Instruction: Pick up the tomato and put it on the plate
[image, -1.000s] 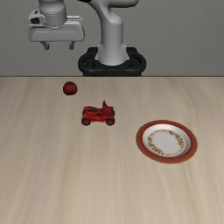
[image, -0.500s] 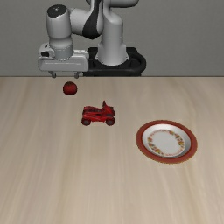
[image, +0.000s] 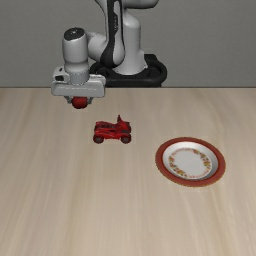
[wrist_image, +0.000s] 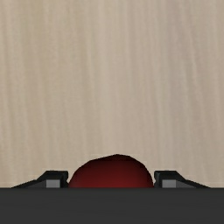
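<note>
The small dark red tomato (image: 79, 102) lies on the wooden table near its back edge, towards the exterior view's left. My gripper (image: 79, 99) has come down over it and stands open, one finger on each side. In the wrist view the tomato (wrist_image: 109, 172) sits between the two fingertips (wrist_image: 54, 180), with a thin gap showing on both sides. The white plate (image: 190, 161) with a red rim lies flat at the exterior view's right, well away from the tomato.
A red toy car (image: 113, 130) stands on the table between the tomato and the plate, a little in front of the tomato. The robot's base (image: 128, 70) is behind the table's back edge.
My arm has swung down and towards the exterior view's right, from high above the table's back edge until the open fingers straddle the tomato. The tomato, car and plate have not moved.
</note>
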